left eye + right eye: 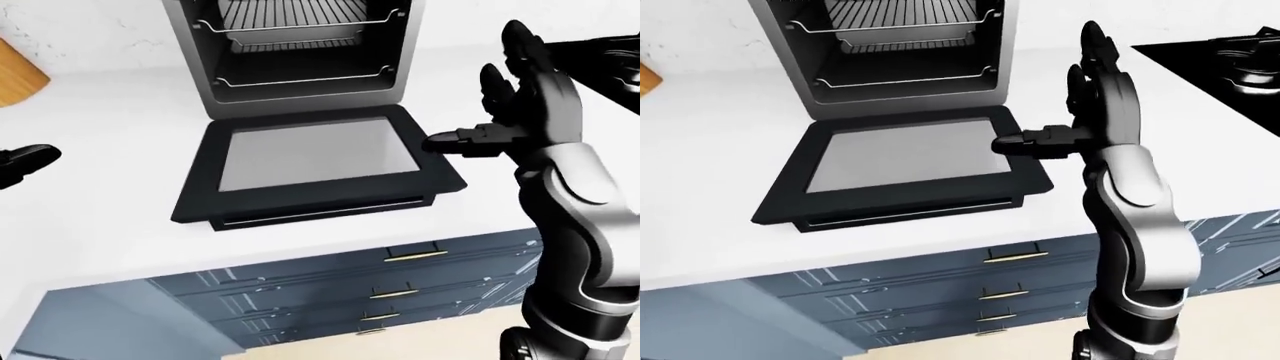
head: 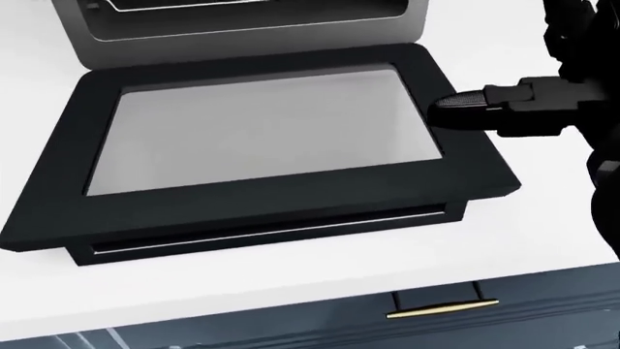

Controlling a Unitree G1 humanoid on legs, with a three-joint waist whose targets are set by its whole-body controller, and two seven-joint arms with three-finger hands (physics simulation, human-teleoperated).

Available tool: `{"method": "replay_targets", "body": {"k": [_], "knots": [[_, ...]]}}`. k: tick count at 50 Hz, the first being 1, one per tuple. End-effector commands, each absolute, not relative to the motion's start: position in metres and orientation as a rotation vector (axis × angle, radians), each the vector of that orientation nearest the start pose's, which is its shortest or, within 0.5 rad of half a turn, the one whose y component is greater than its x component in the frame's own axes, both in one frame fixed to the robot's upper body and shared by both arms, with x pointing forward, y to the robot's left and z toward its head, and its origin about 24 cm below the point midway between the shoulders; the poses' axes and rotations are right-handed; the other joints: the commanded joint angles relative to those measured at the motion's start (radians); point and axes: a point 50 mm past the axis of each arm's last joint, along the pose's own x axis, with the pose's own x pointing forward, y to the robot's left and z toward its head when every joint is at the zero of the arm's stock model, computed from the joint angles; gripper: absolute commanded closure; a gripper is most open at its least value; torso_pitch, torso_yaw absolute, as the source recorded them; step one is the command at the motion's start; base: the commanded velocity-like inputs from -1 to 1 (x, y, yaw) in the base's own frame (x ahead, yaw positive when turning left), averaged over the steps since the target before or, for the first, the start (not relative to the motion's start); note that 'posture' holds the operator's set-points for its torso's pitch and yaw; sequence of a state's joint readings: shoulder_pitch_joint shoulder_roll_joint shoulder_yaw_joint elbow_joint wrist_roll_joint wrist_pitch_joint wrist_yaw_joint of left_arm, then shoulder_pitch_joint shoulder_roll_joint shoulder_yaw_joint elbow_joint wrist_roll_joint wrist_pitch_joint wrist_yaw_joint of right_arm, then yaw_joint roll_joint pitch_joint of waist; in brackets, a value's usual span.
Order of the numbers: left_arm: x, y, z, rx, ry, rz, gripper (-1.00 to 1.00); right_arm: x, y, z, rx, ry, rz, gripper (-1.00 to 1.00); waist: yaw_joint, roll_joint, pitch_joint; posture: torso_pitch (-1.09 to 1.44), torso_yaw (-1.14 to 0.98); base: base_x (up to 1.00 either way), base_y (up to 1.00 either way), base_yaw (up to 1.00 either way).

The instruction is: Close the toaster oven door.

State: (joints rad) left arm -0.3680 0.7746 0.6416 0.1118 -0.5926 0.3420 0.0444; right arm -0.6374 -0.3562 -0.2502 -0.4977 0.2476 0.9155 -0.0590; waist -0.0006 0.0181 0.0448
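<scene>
A: Right-eye view: your right hand is spread wide, holding nothing, one finger pointing over the right edge of the black glass-paned toaster oven door, which lies flat open on the white counter.

B: The risk?

A: Push from above and you'd press the door down, not shut. Count: one steel toaster oven, two wire racks, one door. Your left hand barely shows; I cannot tell its state.

Toaster oven on counter, door flat below it, right hand at door's right edge, perhaps touching.
</scene>
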Motion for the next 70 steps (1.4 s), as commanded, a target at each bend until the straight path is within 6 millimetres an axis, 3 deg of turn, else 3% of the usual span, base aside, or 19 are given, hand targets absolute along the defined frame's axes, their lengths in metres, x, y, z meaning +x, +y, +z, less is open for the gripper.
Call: {"method": "replay_targets", "body": {"k": [1, 3, 10, 16, 20, 22, 23, 25, 26, 34, 36, 37, 38, 40, 44, 47, 48, 56, 70], "knots": [[0.243, 0.388, 0.257, -0.028, -0.431, 0.517, -1.0, 0.283, -0.197, 0.275, -0.086, -0.342, -0.066, -1.0, -0.001, 0.009, -0.024, 0.0, 0.0, 0.0, 0.0, 0.0], [0.243, 0.388, 0.258, -0.028, -0.427, 0.518, -1.0, 0.283, -0.197, 0.275, -0.084, -0.342, -0.068, -1.0, -0.002, 0.014, -0.043, 0.0, 0.0, 0.05, 0.0, 0.0], [0.243, 0.39, 0.259, -0.027, -0.411, 0.537, -1.0, 0.282, -0.203, 0.29, -0.054, -0.374, -0.089, -1.0, -0.003, -0.011, -0.022, 0.0, 0.0, 0.11, 0.0, 0.0], [0.243, 0.391, 0.259, -0.034, -0.415, 0.542, -1.0, 0.281, -0.212, 0.301, -0.044, -0.397, -0.115, -1.0, -0.002, -0.012, -0.029, 0.0, 0.0, 0.13, 0.0, 0.0], [0.242, 0.393, 0.261, -0.036, -0.422, 0.547, -1.0, 0.279, -0.214, 0.303, -0.047, -0.4, -0.121, -1.0, -0.006, 0.016, -0.015, 0.0, 0.0, 0.13, 0.0, 0.0], [0.242, 0.394, 0.261, -0.038, -0.422, 0.55, -1.0, 0.28, -0.212, 0.303, -0.05, -0.399, -0.113, -1.0, -0.011, 0.047, -0.011, 0.0, 0.0, 0.13, 0.0, 0.0], [0.242, 0.395, 0.261, -0.039, -0.421, 0.552, -1.0, 0.28, -0.211, 0.303, -0.05, -0.398, -0.108, -1.0, -0.014, 0.075, -0.02, 0.0, 0.0, 0.13, 0.0, 0.0], [0.242, 0.395, 0.261, -0.043, -0.419, 0.556, -1.0, 0.28, -0.21, 0.302, -0.054, -0.394, -0.101, -1.0, -0.005, 0.062, -0.015, 0.0, 0.0, 0.13, 0.0, 0.0], [0.242, 0.395, 0.261, -0.043, -0.419, 0.556, -1.0, 0.28, -0.21, 0.302, -0.055, -0.392, -0.099, -1.0, -0.01, 0.075, -0.012, 0.0, 0.0, 0.13, 0.0, 0.0], [0.242, 0.396, 0.261, -0.042, -0.419, 0.557, -1.0, 0.279, -0.209, 0.299, -0.056, -0.388, -0.096, -1.0, 0.005, 0.001, -0.007, 0.0, 0.0, 0.13, 0.0, 0.0], [0.241, 0.396, 0.261, -0.043, -0.419, 0.559, -1.0, 0.279, -0.209, 0.301, -0.058, -0.391, -0.095, -1.0, 0.009, -0.04, -0.015, 0.0, 0.0, 0.14, 0.0, 0.0], [0.241, 0.396, 0.262, -0.043, -0.419, 0.56, -1.0, 0.279, -0.209, 0.301, -0.059, -0.392, -0.095, -1.0, 0.009, -0.074, -0.029, 0.0, 0.0, 0.14, 0.0, 0.0], [0.241, 0.397, 0.262, -0.043, -0.42, 0.56, -1.0, 0.28, -0.209, 0.301, -0.062, -0.392, -0.096, -1.0, 0.002, -0.039, -0.021, 0.0, 0.0, 0.14, 0.0, 0.0], [0.241, 0.397, 0.262, -0.042, -0.42, 0.563, -1.0, 0.28, -0.209, 0.301, -0.068, -0.396, -0.101, -1.0, 0.001, -0.049, -0.015, 0.0, 0.0, 0.1, 0.0, 0.0], [0.241, 0.398, 0.263, -0.041, -0.421, 0.569, -1.0, 0.28, -0.21, 0.301, -0.067, -0.397, -0.099, -1.0, -0.004, -0.015, -0.005, 0.0, 0.0, 0.0, 0.0, 0.0], [0.241, 0.397, 0.262, -0.038, -0.423, 0.562, -1.0, 0.279, -0.208, 0.301, -0.058, -0.396, -0.084, -1.0, -0.016, 0.043, -0.006, 0.0, 0.0, 0.0, 0.0, 0.0], [0.241, 0.397, 0.262, -0.038, -0.424, 0.56, -1.0, 0.278, -0.207, 0.3, -0.059, -0.393, -0.074, -1.0, -0.013, 0.016, 0.003, 0.0, 0.0, 0.0, 0.0, 0.0], [0.24, 0.398, 0.264, -0.045, -0.429, 0.56, -1.0, 0.281, -0.206, 0.303, -0.115, -0.417, -0.078, -1.0, -0.008, 0.011, -0.018, 0.0, 0.0, 0.0, 0.0, 0.0], [0.237, 0.405, 0.266, -0.048, -0.432, 0.584, -1.0, 0.284, -0.212, 0.306, -0.294, -0.449, -0.102, -1.0, -0.005, 0.01, -0.015, 0.0, 0.0, 0.0, 0.0, 0.0]]}}
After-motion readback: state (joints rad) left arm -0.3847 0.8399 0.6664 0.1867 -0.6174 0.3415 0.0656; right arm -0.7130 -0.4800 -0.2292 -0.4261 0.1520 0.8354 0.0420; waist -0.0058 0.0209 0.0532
